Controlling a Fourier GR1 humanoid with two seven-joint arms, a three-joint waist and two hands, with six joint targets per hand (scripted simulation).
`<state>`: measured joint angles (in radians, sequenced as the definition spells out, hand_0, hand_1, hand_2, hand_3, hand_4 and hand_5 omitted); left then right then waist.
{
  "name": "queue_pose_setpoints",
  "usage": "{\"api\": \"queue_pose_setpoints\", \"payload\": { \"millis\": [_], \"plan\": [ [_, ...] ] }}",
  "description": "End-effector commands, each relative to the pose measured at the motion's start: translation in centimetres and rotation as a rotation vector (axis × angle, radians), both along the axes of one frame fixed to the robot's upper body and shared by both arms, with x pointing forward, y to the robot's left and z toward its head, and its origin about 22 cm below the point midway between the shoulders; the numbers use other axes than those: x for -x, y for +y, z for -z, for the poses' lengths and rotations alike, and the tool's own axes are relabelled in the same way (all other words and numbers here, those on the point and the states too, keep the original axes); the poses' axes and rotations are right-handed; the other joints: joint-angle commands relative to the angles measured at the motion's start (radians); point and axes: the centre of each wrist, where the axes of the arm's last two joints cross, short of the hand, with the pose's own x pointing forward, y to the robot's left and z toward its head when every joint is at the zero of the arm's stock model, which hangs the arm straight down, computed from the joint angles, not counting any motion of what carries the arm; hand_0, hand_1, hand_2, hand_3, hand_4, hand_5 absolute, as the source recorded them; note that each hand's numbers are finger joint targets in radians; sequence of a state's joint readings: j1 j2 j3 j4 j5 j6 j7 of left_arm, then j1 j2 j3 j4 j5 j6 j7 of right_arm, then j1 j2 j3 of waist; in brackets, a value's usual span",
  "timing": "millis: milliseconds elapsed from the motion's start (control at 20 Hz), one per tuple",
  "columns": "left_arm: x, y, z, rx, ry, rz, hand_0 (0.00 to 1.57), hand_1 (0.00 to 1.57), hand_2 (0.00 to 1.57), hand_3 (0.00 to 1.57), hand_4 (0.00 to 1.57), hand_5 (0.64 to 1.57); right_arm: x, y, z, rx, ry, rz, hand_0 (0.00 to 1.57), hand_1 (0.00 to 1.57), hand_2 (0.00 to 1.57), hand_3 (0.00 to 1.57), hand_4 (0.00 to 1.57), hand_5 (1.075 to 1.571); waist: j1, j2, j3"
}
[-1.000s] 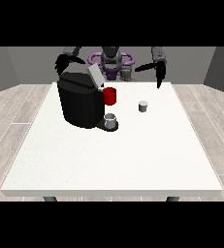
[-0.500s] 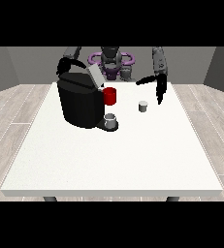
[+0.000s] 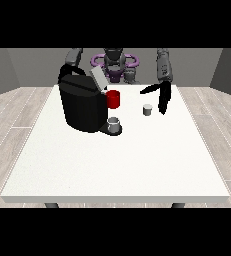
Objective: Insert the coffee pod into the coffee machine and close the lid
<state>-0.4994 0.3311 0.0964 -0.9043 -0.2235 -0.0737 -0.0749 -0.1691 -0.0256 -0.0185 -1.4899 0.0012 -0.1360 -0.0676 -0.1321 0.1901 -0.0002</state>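
Note:
A small grey coffee pod [image 3: 147,110] stands upright on the white table [image 3: 117,160], right of the machine. The black coffee machine [image 3: 83,106] has its grey lid [image 3: 98,79] tilted up, a red part [image 3: 113,99] at its front and a grey cup [image 3: 114,124] on its drip stand. The hand at the view's right [image 3: 162,97] hangs just right of the pod, fingers straight and pointing down, thumb stretched towards the left above the pod, apart from it. The hand at the view's left [image 3: 66,72] shows only partly behind the machine's top.
The robot's torso [image 3: 115,64] with purple rings stands behind the table's far edge. Bare white tabletop stretches from the machine towards the camera and to the right of the pod.
The hand at the view's right has come down and towards the camera, from raised near the table's far edge to beside the pod. The machine and pod stay put; the other hand has sunk lower behind the machine.

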Motion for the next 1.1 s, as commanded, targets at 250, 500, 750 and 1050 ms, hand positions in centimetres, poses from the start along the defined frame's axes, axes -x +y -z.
{"api": "queue_pose_setpoints", "payload": {
  "millis": [250,500,750,1050],
  "plan": [
    [-0.8,-1.4,1.8,-0.091,0.114,0.001,0.70,0.70,0.78,0.43,0.00,1.571,-1.8,-0.7,-0.7,0.031,0.091,0.033,0.00,0.00,0.00,0.00,0.41,1.571,0.014,-0.034,0.0001],
    [-0.1,-0.7,3.2,-0.221,0.116,0.017,0.63,0.63,0.76,0.49,0.00,1.571,-1.1,0.3,-0.1,0.020,0.058,0.014,0.00,0.00,0.00,0.00,0.39,1.571,-0.021,-0.010,-0.0001],
    [-0.3,0.9,3.2,-0.304,0.078,0.033,0.55,0.55,0.70,0.45,0.00,1.571,-1.2,0.7,-0.3,0.035,0.050,-0.004,0.00,0.00,0.00,0.00,0.45,1.571,-0.020,0.014,-0.0001],
    [-1.7,0.8,1.7,-0.361,-0.065,-0.038,0.72,0.72,0.86,0.65,0.23,1.571,-0.9,1.5,0.4,0.012,0.010,-0.009,0.00,0.00,0.00,0.00,0.49,1.571,-0.043,0.050,-0.0003]
  ]
}}
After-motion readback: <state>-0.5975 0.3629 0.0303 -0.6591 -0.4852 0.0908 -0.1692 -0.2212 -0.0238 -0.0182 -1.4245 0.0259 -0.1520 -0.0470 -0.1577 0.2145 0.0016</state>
